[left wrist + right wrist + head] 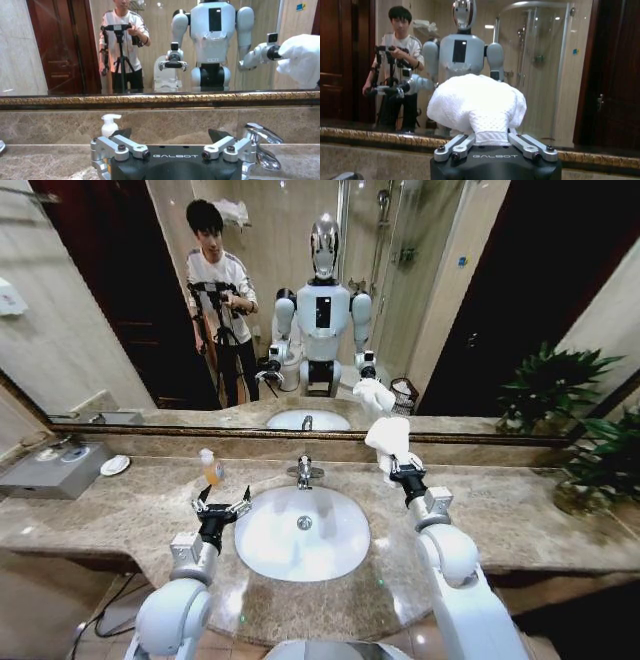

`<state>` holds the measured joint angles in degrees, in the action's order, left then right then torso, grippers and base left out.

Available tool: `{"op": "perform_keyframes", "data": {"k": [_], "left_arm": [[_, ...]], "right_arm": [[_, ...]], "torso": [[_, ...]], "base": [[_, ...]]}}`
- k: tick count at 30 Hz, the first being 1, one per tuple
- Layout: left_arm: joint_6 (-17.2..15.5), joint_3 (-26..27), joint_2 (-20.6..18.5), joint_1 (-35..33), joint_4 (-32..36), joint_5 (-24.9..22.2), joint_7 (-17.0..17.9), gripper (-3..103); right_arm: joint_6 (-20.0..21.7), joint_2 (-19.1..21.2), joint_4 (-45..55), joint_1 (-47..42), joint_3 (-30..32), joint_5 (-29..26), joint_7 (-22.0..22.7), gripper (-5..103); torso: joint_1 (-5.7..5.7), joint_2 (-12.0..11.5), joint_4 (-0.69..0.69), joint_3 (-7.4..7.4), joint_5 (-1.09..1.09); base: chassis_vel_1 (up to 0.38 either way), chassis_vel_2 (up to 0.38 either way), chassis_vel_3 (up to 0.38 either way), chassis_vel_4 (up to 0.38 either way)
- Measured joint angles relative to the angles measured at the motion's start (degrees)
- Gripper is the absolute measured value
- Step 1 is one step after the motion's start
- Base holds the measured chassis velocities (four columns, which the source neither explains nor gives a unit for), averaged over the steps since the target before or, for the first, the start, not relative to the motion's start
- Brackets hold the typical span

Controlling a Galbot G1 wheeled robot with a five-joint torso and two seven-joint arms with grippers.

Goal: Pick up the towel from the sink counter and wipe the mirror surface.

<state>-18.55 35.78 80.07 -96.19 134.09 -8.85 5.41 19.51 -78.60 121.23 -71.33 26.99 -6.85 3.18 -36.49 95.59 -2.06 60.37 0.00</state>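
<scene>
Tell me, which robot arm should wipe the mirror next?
The right one, probably. Its right gripper already grips the towel, raised near the mirror. The left gripper is open and empty, well above the counter beside the basin.

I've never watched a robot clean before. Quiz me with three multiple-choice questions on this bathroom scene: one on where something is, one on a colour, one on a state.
1. Where is the towel?
A. in the basin
B. in the right gripper, raised at the mirror surface
C. beside the grey box

2. What colour is the towel?
A. white
B. blue
C. green

3. How is the left gripper?
A. shut on a bottle
B. holding the tap
C. open and empty over the sink counter

Answers: B, the cloth bunches between the right fingers; A, plainly white; C, its fingers stand apart around nothing.
</scene>
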Motion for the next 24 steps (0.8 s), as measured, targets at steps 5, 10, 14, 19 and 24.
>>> {"op": "perform_keyframes", "data": {"k": [5, 10, 14, 19, 24], "left_arm": [[0.0, 0.0, 0.0, -0.01, 0.0, 0.0, 0.0, 100], [0.0, 0.0, 0.0, 0.01, 0.0, 0.0, 0.0, 100], [0.0, 0.0, 0.0, 0.02, 0.0, 0.0, 0.0, 100], [0.0, 0.0, 0.0, 0.02, 0.0, 0.0, 0.0, 100], [0.0, 0.0, 0.0, 0.02, 0.0, 0.0, 0.0, 100]], "right_arm": [[0.0, 1.47, -0.8, 4.46, 0.21, -2.06, 0.79, 12], [-0.47, 2.52, -1.48, 9.41, 0.56, -3.89, 1.07, 12], [-1.27, 3.02, -2.63, 13.26, 0.63, -5.41, 0.73, 12], [-1.13, 4.26, -3.32, 17.12, 0.63, -7.36, 0.72, 12], [1.05, 6.13, -3.91, 24.16, -0.15, -8.23, 0.75, 12]], "torso": [[0.01, 0.01, 0.0, 0.0, -0.01], [-0.03, 0.0, 0.0, 0.0, -0.01], [-0.04, 0.0, 0.0, 0.01, 0.0], [-0.03, 0.0, 0.0, 0.01, 0.0], [-0.03, 0.0, 0.02, 0.01, 0.0]], "base": [[0.0, 0.0, 0.0, 0.0], [0.0, 0.0, 0.0, 0.0], [0.0, 0.0, 0.0, 0.0], [0.0, 0.0, 0.0, 0.0], [0.0, 0.0, 0.0, 0.0]]}}
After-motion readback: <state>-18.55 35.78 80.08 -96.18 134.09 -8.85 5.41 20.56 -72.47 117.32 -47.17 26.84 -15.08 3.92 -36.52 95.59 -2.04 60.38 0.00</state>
